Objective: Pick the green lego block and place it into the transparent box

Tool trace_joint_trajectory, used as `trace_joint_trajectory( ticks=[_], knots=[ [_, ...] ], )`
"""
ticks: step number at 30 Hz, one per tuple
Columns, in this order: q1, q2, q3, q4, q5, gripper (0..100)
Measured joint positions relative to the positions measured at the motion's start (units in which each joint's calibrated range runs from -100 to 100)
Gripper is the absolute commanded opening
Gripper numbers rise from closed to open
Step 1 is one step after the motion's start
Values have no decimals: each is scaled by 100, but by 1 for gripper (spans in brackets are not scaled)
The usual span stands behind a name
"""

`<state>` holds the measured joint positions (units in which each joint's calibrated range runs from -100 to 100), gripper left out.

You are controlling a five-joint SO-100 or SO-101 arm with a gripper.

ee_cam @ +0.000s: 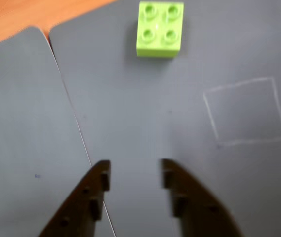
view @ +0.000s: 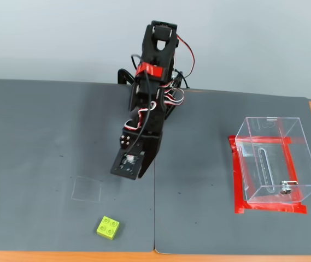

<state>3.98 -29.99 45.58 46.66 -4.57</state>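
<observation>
The green lego block point(ee_cam: 160, 29) is a small lime brick with four studs. It lies flat on the grey mat at the top of the wrist view, and near the front edge in the fixed view point(view: 107, 227). My gripper point(ee_cam: 135, 170) is nearly shut and empty, with its two dark fingers just starting to open and the block well ahead of them. In the fixed view the gripper point(view: 128, 172) hangs above the mat, behind and slightly right of the block. The transparent box point(view: 275, 161) stands on the right with red tape around its base, and nothing shows inside it.
A faint chalk square point(view: 86, 189) is drawn on the mat between gripper and block, and shows in the wrist view point(ee_cam: 244, 111). Two grey mats meet at a seam point(view: 154, 218). The wooden table edge point(ee_cam: 21, 19) shows beyond the mats.
</observation>
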Motion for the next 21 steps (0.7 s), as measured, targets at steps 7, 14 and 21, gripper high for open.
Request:
trace_joint_trajectory(
  ticks=[7,14,21],
  knots=[
    [22,654,-431,-546,0,23],
    [184,1308,-844,-885,0,23],
    [177,1852,-1275,-1041,0,29]
  ],
)
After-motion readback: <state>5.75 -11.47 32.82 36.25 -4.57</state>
